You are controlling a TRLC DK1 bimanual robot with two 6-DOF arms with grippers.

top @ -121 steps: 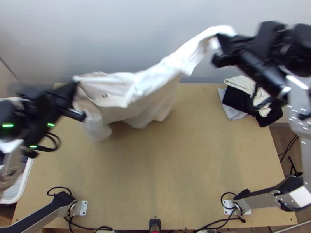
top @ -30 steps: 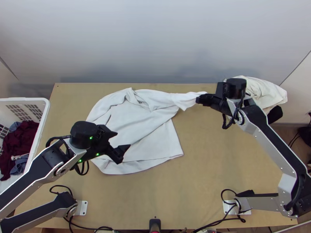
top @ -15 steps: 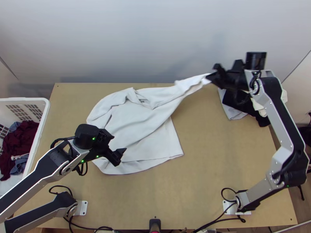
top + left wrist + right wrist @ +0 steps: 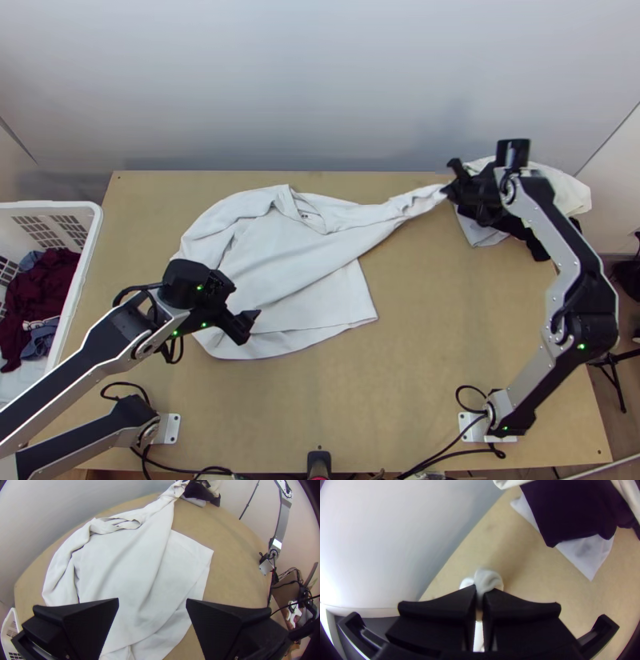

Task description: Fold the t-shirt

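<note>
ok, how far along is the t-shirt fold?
Done: the t-shirt is roughly spread, though creased. In hand: what looks like a sleeve, end pinched by the right gripper. Remaining: smoothing, probably all neat folds; the left gripper is open above the shirt.

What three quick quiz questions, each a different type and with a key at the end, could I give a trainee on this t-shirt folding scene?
1. Multiple choice: Which part of the t-shirt is the right end effector closed on?
a) the collar
b) the end of a sleeve
c) the bottom hem

2. True or false: The left end effector is open and grips nothing.

3. Fill in the missing word: The white basket stands on the robot's ____ side.

Key: 1. b; 2. true; 3. left
</note>
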